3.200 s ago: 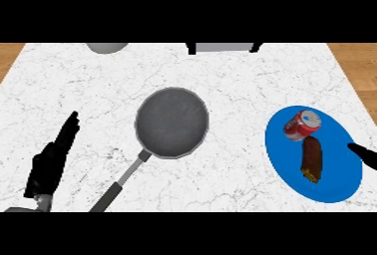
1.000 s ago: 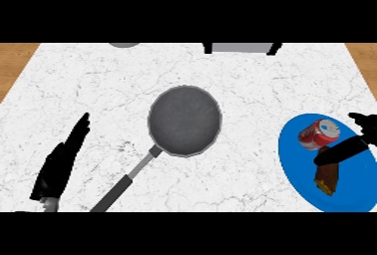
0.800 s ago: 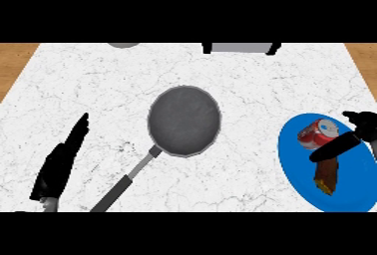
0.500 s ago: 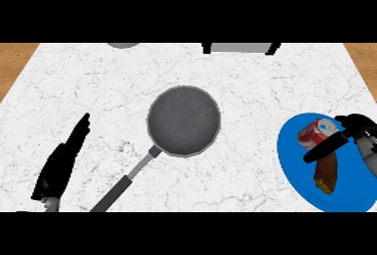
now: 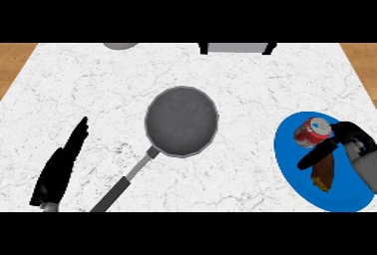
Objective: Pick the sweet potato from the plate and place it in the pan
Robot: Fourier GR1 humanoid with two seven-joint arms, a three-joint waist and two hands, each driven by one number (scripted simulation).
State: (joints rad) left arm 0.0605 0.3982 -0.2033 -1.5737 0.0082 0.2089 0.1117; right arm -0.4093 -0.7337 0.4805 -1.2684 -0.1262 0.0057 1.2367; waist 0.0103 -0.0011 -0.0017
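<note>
The brown sweet potato [image 5: 323, 174] lies on a blue plate [image 5: 294, 187] at the counter's right, beside a red can [image 5: 312, 133]. My right hand [image 5: 336, 145] hangs over the plate, open. Its thumb [image 5: 312, 159] stretches across the potato's upper end, and its fingers [image 5: 351, 132] bend near the can. I cannot tell whether it touches the potato. The grey round pan [image 5: 181, 121] sits mid-counter with its handle [image 5: 122, 184] pointing to the lower left. My left hand [image 5: 62, 168] rests open at the lower left, well away from the pan.
A grey round object [image 5: 120, 46] and a grey box with dark sides [image 5: 236, 48] stand at the counter's far edge. Wooden floor shows beyond the left and right edges. White marble lies between the pan and the plate.
My right hand has come in from the right edge over the plate, its thumb now across the sweet potato's upper end. The left hand, pan and can have stayed put.
</note>
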